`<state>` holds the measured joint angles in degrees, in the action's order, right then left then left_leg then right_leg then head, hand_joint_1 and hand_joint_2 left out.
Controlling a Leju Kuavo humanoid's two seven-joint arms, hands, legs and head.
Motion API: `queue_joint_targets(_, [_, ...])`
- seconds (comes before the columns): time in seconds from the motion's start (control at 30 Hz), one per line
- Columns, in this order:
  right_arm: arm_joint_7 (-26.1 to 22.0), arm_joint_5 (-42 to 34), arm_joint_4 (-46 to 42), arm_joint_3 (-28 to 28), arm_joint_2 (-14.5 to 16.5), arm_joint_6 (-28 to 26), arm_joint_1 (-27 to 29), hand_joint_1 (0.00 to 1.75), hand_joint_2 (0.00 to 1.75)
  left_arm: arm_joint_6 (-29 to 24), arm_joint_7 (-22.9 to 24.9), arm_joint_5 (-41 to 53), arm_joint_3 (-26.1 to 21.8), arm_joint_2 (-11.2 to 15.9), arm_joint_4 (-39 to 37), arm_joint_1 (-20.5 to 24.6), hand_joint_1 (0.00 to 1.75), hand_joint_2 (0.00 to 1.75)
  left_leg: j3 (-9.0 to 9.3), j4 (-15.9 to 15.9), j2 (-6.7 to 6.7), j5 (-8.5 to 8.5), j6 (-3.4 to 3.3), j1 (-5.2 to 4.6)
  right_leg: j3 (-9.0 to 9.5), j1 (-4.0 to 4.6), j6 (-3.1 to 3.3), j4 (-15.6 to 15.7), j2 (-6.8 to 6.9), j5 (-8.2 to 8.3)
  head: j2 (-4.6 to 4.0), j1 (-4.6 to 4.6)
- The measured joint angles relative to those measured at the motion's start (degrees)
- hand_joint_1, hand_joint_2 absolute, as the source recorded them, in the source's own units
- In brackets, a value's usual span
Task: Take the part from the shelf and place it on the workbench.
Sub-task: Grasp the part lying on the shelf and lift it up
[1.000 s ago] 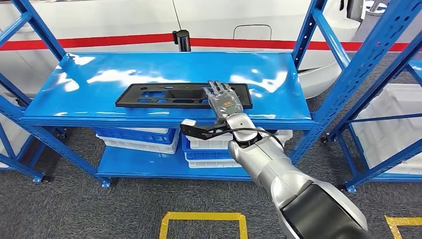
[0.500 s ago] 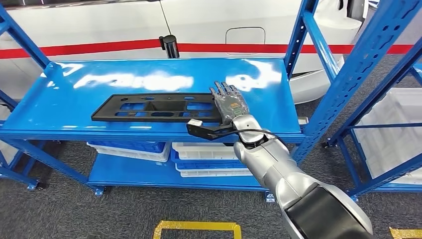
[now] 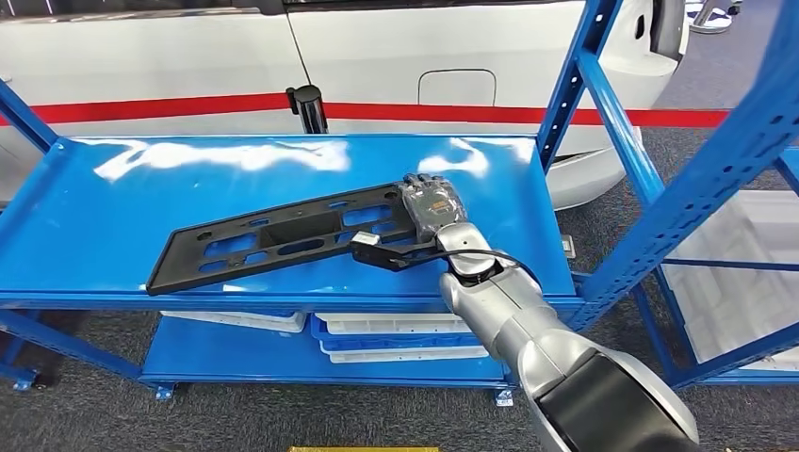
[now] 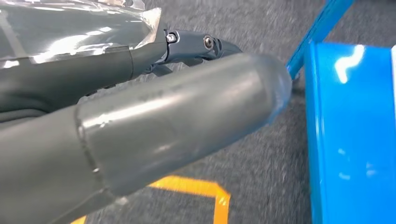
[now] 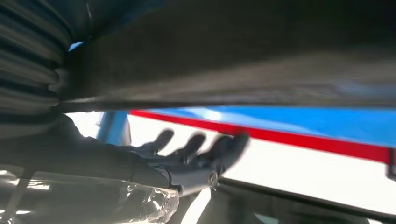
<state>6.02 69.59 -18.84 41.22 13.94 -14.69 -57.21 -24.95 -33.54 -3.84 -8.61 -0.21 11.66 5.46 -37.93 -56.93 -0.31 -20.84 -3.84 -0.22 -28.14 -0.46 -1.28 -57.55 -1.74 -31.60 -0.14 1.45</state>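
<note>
While the long black part (image 3: 283, 237) lies slanted across the middle of the head view on the blue shelf (image 3: 113, 217), its left end sits near the shelf's front edge and its right end is under the right hand (image 3: 432, 205). That hand rests on the part's right end, fingers bent over its far edge; whether they actually clasp it I cannot tell. In the right wrist view the dark fingers (image 5: 196, 149) look bent. The left hand (image 4: 140, 107) hangs over grey carpet beside a blue shelf edge, its state unclear. White bins (image 3: 396, 330) sit on the lower shelf level.
</note>
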Motion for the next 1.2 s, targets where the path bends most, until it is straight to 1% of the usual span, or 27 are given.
queue_joint_targets(0.03, [-0.04, 0.11, -0.08, -0.19, 0.0, 0.03, -0.29, 1.75, 1.75, -0.86, -0.25, 0.14, -0.02, -0.16, 0.03, 0.15, 0.0, 0.0, 0.67, 0.77, 0.03, -0.13, 0.16, 0.16, -0.86, 0.15, -0.01, -1.72, 0.32, -0.73, 0.0, -0.03])
queue_joint_targets(0.07, [-0.05, 0.22, -0.12, -0.31, -0.02, 0.07, -0.45, 1.75, 1.75, -1.43, -0.41, 0.25, -0.03, -0.33, 0.03, 0.26, 0.0, 0.0, 1.19, 1.22, 0.04, -0.26, 0.33, 0.27, -2.57, 0.17, 0.11, -4.73, 0.64, -1.71, 0.0, -0.03])
queue_joint_targets(0.13, [-0.07, 0.31, -0.05, -0.45, -0.2, 0.16, -0.35, 1.75, 1.75, -1.97, -0.65, 0.4, -0.05, -0.63, 0.03, 0.34, 0.0, 0.0, 1.77, 1.32, -0.07, -0.77, 0.45, 0.15, -7.71, 0.2, 0.25, -12.54, 0.85, -3.5, 0.0, -0.03])
queue_joint_targets(0.17, [-0.07, 0.32, -0.02, -0.56, -0.31, 0.15, -0.2, 1.75, 1.75, -2.09, -0.75, 0.5, -0.05, -0.75, 0.03, 0.32, 0.0, 0.0, 2.07, 1.26, -0.11, -1.12, 0.56, 0.09, -9.83, 0.22, 0.06, -14.93, 0.86, -3.46, 0.01, -0.02])
queue_joint_targets(0.2, [-0.07, 0.34, 0.02, -0.68, -0.42, 0.13, -0.1, 1.75, 1.75, -2.18, -0.84, 0.59, -0.05, -0.86, 0.03, 0.28, 0.0, 0.0, 2.45, 1.17, -0.17, -1.47, 0.62, 0.01, -10.97, 0.24, -0.31, -15.31, 0.89, -2.51, 0.0, -0.05])
queue_joint_targets(0.23, [-0.08, 0.39, 0.02, -0.81, -0.46, 0.08, -0.16, 1.75, 1.75, -2.24, -0.92, 0.68, -0.05, -0.96, 0.03, 0.26, 0.0, 0.0, 2.91, 1.05, -0.22, -1.84, 0.7, -0.07, -10.79, 0.27, -0.78, -13.21, 0.92, -0.59, 0.0, -0.05])
queue_joint_targets(0.27, [-0.09, 0.46, 0.01, -0.92, -0.48, 0.09, -0.31, 1.75, 1.75, -2.24, -0.94, 0.72, -0.05, -1.05, 0.03, 0.26, 0.0, 0.0, 3.43, 0.95, -0.25, -2.22, 0.8, -0.16, -9.62, 0.33, -1.18, -9.41, 0.98, 1.87, 0.0, -0.05])
queue_joint_targets(0.3, [-0.1, 0.54, 0.01, -0.99, -0.48, 0.16, -0.49, 1.75, 1.75, -2.21, -0.95, 0.75, -0.05, -1.18, 0.03, 0.29, 0.0, 0.0, 3.9, 0.81, -0.29, -2.6, 0.95, -0.31, -8.19, 0.46, -1.19, -5.35, 1.05, 4.09, 0.0, -0.04])
queue_joint_targets(0.33, [-0.17, 0.62, -0.01, -1.04, -0.46, 0.22, -0.72, 1.75, 1.75, -2.18, -0.97, 0.79, -0.05, -1.29, 0.03, 0.33, 0.0, 0.0, 4.24, 0.67, -0.35, -3.01, 1.14, -0.46, -6.86, 0.56, -0.88, -1.99, 1.1, 5.73, -0.01, -0.01])
queue_joint_targets(0.37, [-0.27, 0.67, -0.02, -1.08, -0.43, 0.29, -0.94, 1.75, 1.75, -2.15, -1.0, 0.81, -0.05, -1.37, 0.03, 0.37, 0.0, 0.0, 4.42, 0.58, -0.4, -3.32, 1.35, -0.56, -6.0, 0.64, -0.32, 0.01, 1.14, 6.59, -0.01, 0.04])
queue_joint_targets(0.4, [-0.38, 0.72, -0.03, -1.1, -0.41, 0.34, -1.13, 1.75, 1.75, -2.16, -1.04, 0.84, -0.05, -1.41, 0.03, 0.39, 0.0, 0.0, 4.48, 0.51, -0.44, -3.53, 1.6, -0.59, -5.65, 0.71, 0.36, 0.74, 1.15, 6.81, -0.01, 0.05])
queue_joint_targets(0.47, [-0.58, 0.76, -0.08, -1.18, -0.36, 0.35, -1.36, 1.74, 1.75, -2.36, -1.26, 0.9, -0.05, -1.43, 0.03, 0.4, 0.0, 0.0, 4.42, 0.31, -0.45, -3.77, 2.13, -0.38, -5.21, 0.45, 1.36, 1.16, 1.14, 7.0, 0.0, 0.03])
queue_joint_targets(0.5, [-0.69, 0.78, -0.11, -1.28, -0.34, 0.35, -1.41, 1.74, 1.75, -2.36, -1.63, 1.02, -0.05, -1.46, 0.03, 0.4, 0.0, 0.44, 4.17, -0.36, -0.41, -4.19, 2.49, -0.26, -4.95, 0.22, 1.75, 1.4, 1.15, 7.11, 0.0, 0.03])
queue_joint_targets(0.53, [-0.85, 0.76, -0.14, -1.44, -0.32, 0.32, -1.42, 1.74, 1.75, -2.34, -2.2, 1.2, -0.06, -1.5, 0.03, 0.4, 0.0, 0.87, 3.41, -2.09, -0.34, -5.21, 2.9, -0.1, -4.65, -0.05, 2.07, 1.64, 1.18, 7.21, 0.0, 0.09])
queue_joint_targets(0.57, [-1.12, 0.72, -0.17, -1.65, -0.29, 0.23, -1.4, 1.74, 1.75, -2.24, -2.84, 1.36, -0.08, -1.49, 0.03, 0.4, 0.0, 1.31, 2.04, -4.96, -0.26, -6.71, 3.34, 0.17, -4.41, -0.27, 2.29, 1.8, 1.23, 7.25, 0.0, 0.11])
queue_joint_targets(0.6, [-1.5, 0.63, -0.17, -1.89, -0.31, 0.1, -1.39, 1.75, 1.75, -2.15, -3.38, 1.55, -0.11, -1.47, 0.03, 0.37, 0.0, 1.75, 0.12, -8.7, -0.19, -8.54, 3.81, 0.45, -4.32, -0.29, 2.42, 1.81, 1.27, 7.2, 0.0, 0.15])
queue_joint_targets(0.63, [-1.95, 0.51, -0.17, -2.14, -0.32, -0.08, -1.35, 1.75, 1.75, -2.17, -3.69, 1.64, -0.17, -1.43, 0.03, 0.33, 0.0, 1.75, -2.04, -12.62, -0.14, -10.1, 4.23, 0.85, -4.27, -0.32, 2.5, 1.79, 1.3, 7.13, 0.0, 0.17])
queue_joint_targets(0.67, [-2.42, 0.4, -0.18, -2.4, -0.32, -0.28, -1.33, 1.75, 1.75, -2.19, -3.8, 1.69, -0.29, -1.39, 0.03, 0.26, 0.0, 1.75, -3.73, -15.39, -0.08, -10.78, 4.6, 1.25, -4.22, -0.38, 2.48, 1.77, 1.29, 7.06, -0.01, 0.14])
queue_joint_targets(0.7, [-2.8, 0.29, -0.19, -2.64, -0.32, -0.44, -1.32, 1.75, 1.75, -2.21, -3.81, 1.72, -0.43, -1.37, 0.03, 0.19, 0.0, 1.75, -4.54, -16.28, 0.0, -10.38, 4.94, 1.63, -4.14, -0.5, 2.37, 1.75, 1.23, 6.94, -0.01, 0.17])
queue_joint_targets(0.73, [-3.06, 0.22, -0.19, -2.83, -0.32, -0.56, -1.31, 1.75, 1.75, -2.21, -3.8, 1.72, -0.55, -1.34, 0.03, 0.16, 0.0, 1.75, -4.21, -14.94, 0.08, -8.93, 5.27, 2.0, -3.99, -0.7, 2.16, 1.73, 1.15, 6.79, 0.0, 0.15])
queue_joint_targets(0.8, [-3.32, 0.13, -0.2, -3.18, -0.32, -0.65, -1.33, 1.75, 1.75, -2.2, -3.79, 1.72, -0.69, -1.31, 0.03, 0.18, 0.0, 1.75, -0.79, -7.39, 0.33, -4.72, 5.97, 2.69, -3.6, -1.07, 1.42, 1.59, 0.98, 6.33, -0.01, 0.24])
queue_joint_targets(0.83, [-3.43, 0.09, -0.22, -3.35, -0.32, -0.67, -1.35, 1.75, 1.75, -2.19, -3.79, 1.72, -0.73, -1.31, 0.03, 0.24, 0.0, 1.75, 0.97, -3.76, 0.3, -3.29, 6.17, 2.88, -3.54, -1.04, 0.96, 1.35, 0.9, 6.03, -0.01, 0.32])
queue_joint_targets(0.87, [-3.53, 0.05, -0.25, -3.49, -0.33, -0.69, -1.36, 1.75, 1.75, -2.18, -3.79, 1.72, -0.77, -1.32, 0.03, 0.28, 0.0, 1.75, 2.19, -1.28, 0.26, -2.51, 6.28, 2.99, -3.54, -0.93, 0.57, 1.12, 0.86, 5.78, -0.02, 0.44])
queue_joint_targets(0.9, [-3.62, 0.02, -0.27, -3.58, -0.33, -0.7, -1.38, 1.75, 1.75, -2.17, -3.79, 1.72, -0.8, -1.34, 0.03, 0.32, 0.0, 1.75, 2.72, -0.17, 0.18, -2.36, 6.29, 3.01, -3.61, -0.76, 0.31, 0.93, 0.82, 5.61, -0.01, 0.54])
queue_joint_targets(0.93, [-3.65, 0.01, -0.28, -3.63, -0.34, -0.72, -1.38, 1.75, 1.75, -2.16, -3.79, 1.72, -0.81, -1.32, 0.03, 0.36, 0.0, 1.75, 2.79, 0.02, 0.03, -2.44, 6.2, 2.94, -3.67, -0.66, 0.17, 0.78, 0.8, 5.5, -0.01, 0.58])
queue_joint_targets(1.1, [-3.66, 0.01, -0.3, -3.64, -0.34, -0.72, -1.38, 1.75, 1.75, -2.14, -3.79, 1.72, -0.81, -1.31, 0.03, 0.36, 0.0, 1.75, 2.76, -0.06, -0.05, -2.45, 6.1, 2.94, -3.66, -0.67, 0.14, 0.85, 0.78, 5.5, -0.01, 0.57])
queue_joint_targets(1.2, [-4.27, -0.07, -0.54, -3.93, -0.38, -0.97, -1.37, 1.75, 1.75, -2.58, -3.87, 2.07, -0.83, -1.38, 0.03, 0.32, 0.0, 1.75, 2.62, -0.13, -0.24, -2.33, 5.53, 2.62, -3.65, -0.51, 0.18, 1.1, 0.78, 5.4, 0.0, 0.23])
